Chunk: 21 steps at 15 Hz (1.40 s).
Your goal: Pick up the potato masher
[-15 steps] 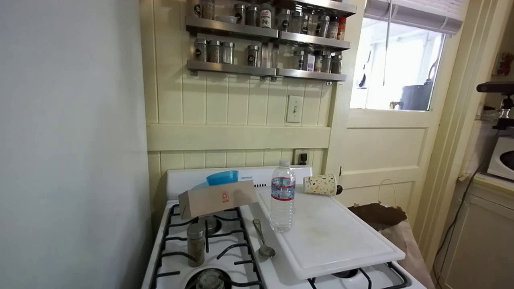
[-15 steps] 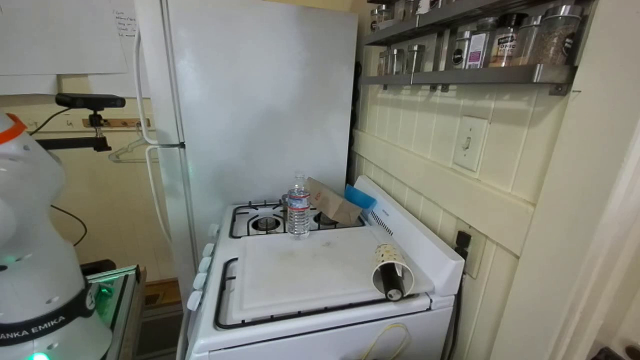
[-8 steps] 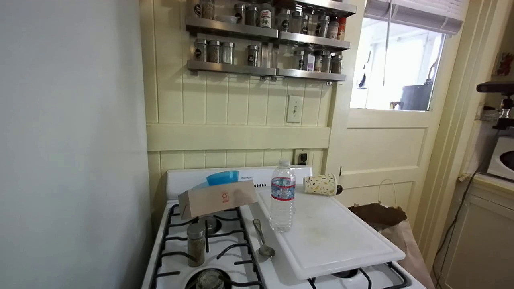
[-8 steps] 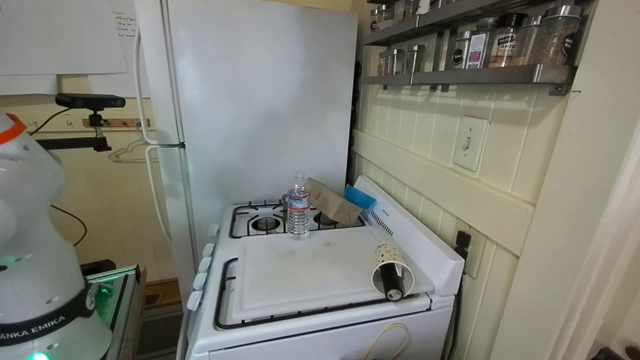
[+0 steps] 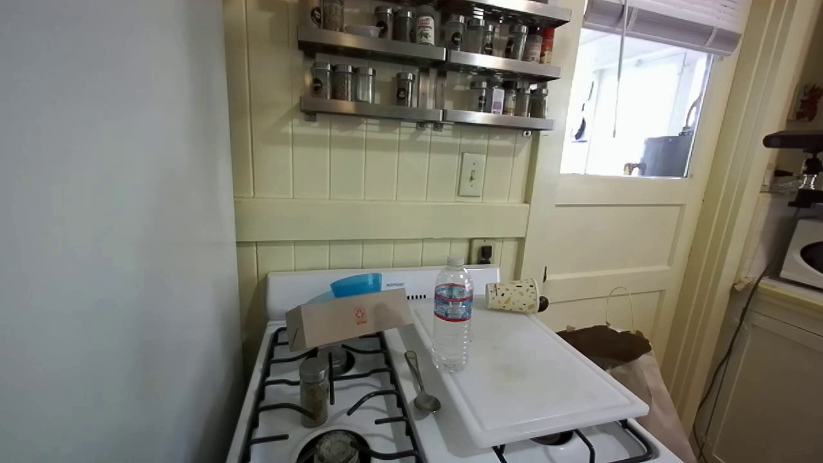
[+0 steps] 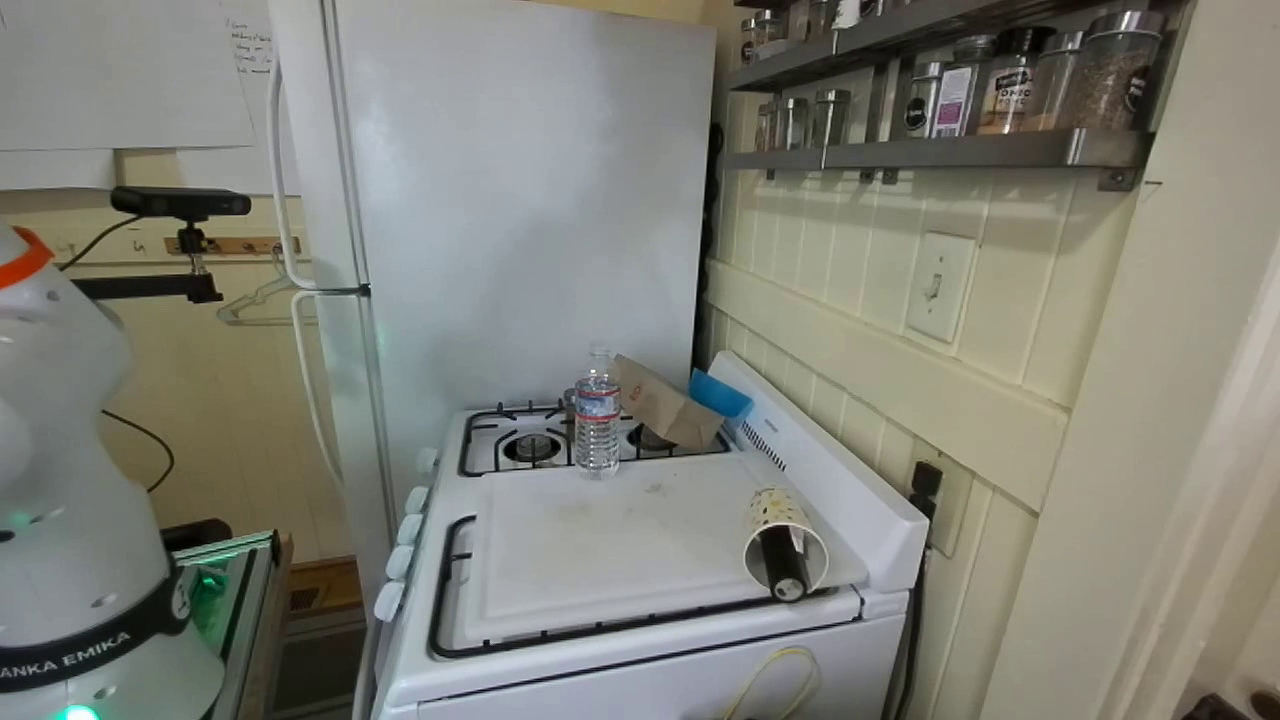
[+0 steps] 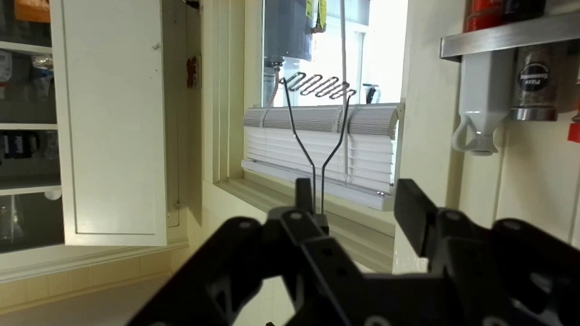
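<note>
Potato masher (image 7: 313, 168): shows silvery and slender, with two thin metal wires running close together, then spreading into a Y.
Wire head (image 7: 319, 86): winds in narrow, even zigzag loops between the two wire tips, slanting a little against the bright window (image 7: 385, 50).
Handle: cannot make out, lost among dark parts near the gripper (image 7: 355, 194).
Masher's place: in the wrist view, head toward the top, in front of the window and the pale blind (image 7: 272, 145); ends just beside the left-hand pad (image 7: 302, 194) of that view, cannot tell whether touching.
Pincer state: stands wide, with black pads well apart and the blind in sight through the gap.
Stove (image 5: 443, 444): matches half a second ago in both exterior views.
Water bottle (image 5: 452, 321): stands upright in the same spot, at the edge of the white cutting board (image 5: 533, 379).
Spoon (image 5: 421, 386): lies unmoved beside the board.
Paper cup (image 5: 512, 296): lies on its side, as before.
Robot arm (image 6: 60, 500): shows the same pose in an exterior view.
Change in masher or pincer: pincer has opened; masher, cannot tell.
</note>
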Each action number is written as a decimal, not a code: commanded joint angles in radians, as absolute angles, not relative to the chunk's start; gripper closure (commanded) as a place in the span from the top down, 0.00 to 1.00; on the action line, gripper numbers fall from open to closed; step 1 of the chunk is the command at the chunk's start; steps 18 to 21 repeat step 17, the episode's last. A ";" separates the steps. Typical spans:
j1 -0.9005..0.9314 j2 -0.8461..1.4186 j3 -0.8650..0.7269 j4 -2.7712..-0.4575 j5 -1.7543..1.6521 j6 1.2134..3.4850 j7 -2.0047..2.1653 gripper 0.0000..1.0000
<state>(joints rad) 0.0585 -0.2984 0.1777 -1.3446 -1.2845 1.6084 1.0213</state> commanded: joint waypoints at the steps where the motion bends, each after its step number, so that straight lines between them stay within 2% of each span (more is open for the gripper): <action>1: 0.047 -0.289 0.200 -1.330 -1.299 1.553 1.020 0.83; 3: 0.038 -0.309 0.222 -1.371 -1.372 1.514 0.993 0.98; 4: 0.057 -0.329 0.211 -1.388 -1.333 1.505 0.933 1.00; 10: 0.106 -0.435 0.109 -1.495 -1.005 1.569 0.772 1.00; 15: 0.075 -0.500 0.031 -1.639 -0.738 1.554 0.694 1.00; 16: 0.039 -0.451 0.082 -1.555 -0.798 1.556 0.721 1.00; 21: 0.029 -0.456 0.077 -1.571 -0.788 1.556 0.717 1.00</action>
